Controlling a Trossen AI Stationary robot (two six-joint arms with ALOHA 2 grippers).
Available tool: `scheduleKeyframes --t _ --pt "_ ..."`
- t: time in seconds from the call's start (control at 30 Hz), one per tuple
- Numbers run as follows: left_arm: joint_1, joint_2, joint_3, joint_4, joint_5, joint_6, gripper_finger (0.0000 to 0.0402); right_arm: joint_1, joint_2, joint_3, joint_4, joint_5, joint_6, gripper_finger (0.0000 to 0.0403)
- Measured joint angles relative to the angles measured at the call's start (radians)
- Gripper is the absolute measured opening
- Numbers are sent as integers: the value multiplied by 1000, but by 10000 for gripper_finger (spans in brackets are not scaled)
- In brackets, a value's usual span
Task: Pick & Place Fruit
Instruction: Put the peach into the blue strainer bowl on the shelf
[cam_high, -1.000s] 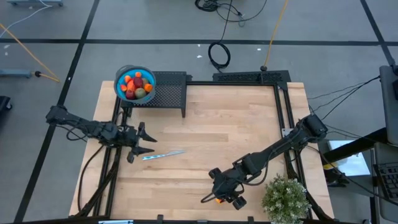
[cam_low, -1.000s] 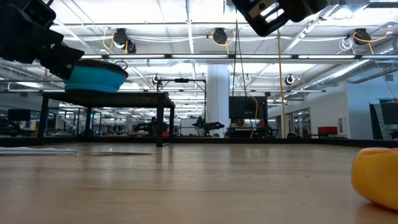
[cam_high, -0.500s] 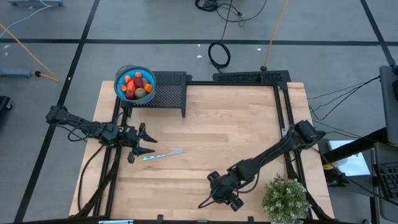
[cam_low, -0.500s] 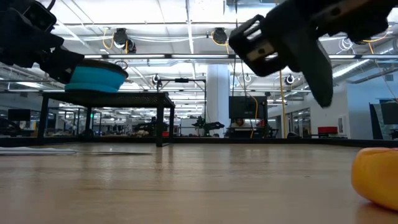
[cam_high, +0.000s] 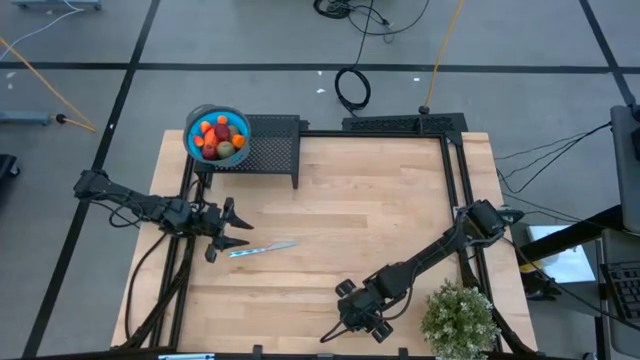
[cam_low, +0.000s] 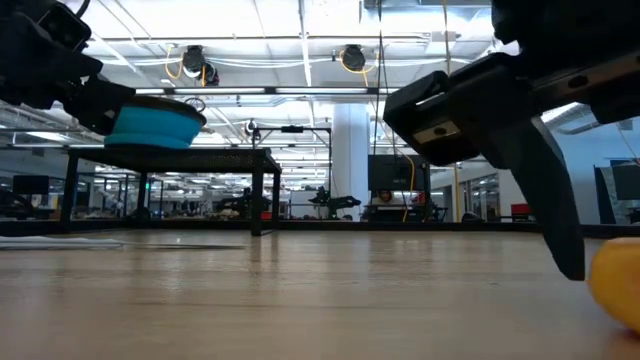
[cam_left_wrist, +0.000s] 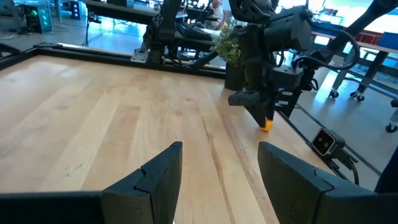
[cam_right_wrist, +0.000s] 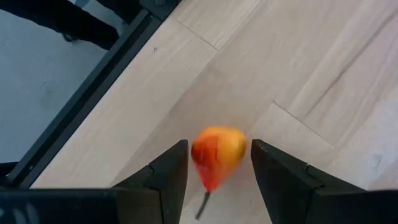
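An orange-red fruit (cam_right_wrist: 217, 152) with a dark stem lies on the wooden table near its near edge; it also shows in the low view (cam_low: 618, 290). My right gripper (cam_right_wrist: 219, 163) is open and slants down over it. One finger (cam_right_wrist: 169, 171) stands on each side of the fruit, and I see no touch. The round blue bowl (cam_high: 192, 135) sits on a black stand (cam_high: 272, 145) at the far left and holds several more fruit (cam_high: 222, 138). My left gripper (cam_high: 237, 232) waits open at the table's left.
A slim silver knife (cam_high: 262, 248) lies on the table just right of my left gripper. A small potted plant (cam_high: 460, 318) stands at the near right corner, close to my right arm. A black frame (cam_high: 452, 190) runs along the table's right side.
My right gripper has come down toward the fruit, shifted a little toward the table's near edge and tipped further downward. Its fingers now stand on either side of the fruit. The fruit has shifted slightly to the right.
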Motion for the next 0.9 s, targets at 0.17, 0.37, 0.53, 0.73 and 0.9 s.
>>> scheduleKeyframes --t 0.17,0.37,0.53,0.73,0.9 --pt "0 0 0 0 0 -9 212 0 0 0 -1 0 -3 172" --pt "0 0 0 0 0 -9 212 0 0 0 1 -3 -20 172" --pt "0 0 0 -1 0 -11 212 0 41 0 36 -8 -19 172" --pt "0 0 1 -19 1 -29 212 -1 54 2 46 -4 -10 172" --pt "0 0 1 -31 18 -43 212 -1 53 2 36 -4 9 171"
